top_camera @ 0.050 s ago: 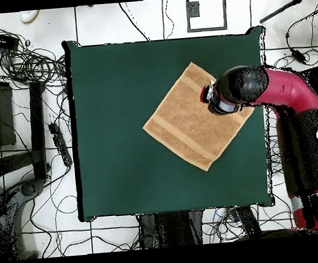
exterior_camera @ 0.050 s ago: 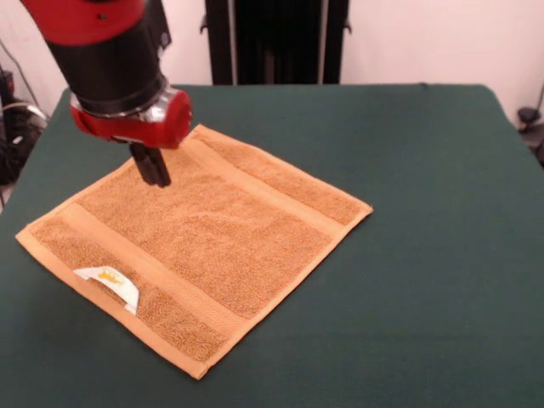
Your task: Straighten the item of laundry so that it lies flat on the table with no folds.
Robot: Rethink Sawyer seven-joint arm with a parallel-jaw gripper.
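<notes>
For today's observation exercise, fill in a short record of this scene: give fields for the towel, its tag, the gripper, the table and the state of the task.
towel: orange-tan hand towel, spread out flat, set diagonally on the table
tag: small white tag at the towel's near-left edge in the front view
gripper: gripper shut, tips well above the towel near one corner, nothing held
table: dark green table, much larger than the towel
task state: no folds visible; towel looks straightened

Open table point(exterior_camera @ 0.050 s ago: 425, 255) on all sides of the flat towel point(exterior_camera @ 0.050 s ago: 204, 246); only the arm point(exterior_camera @ 0.050 s ago: 110, 59) overhangs one towel corner.
</notes>
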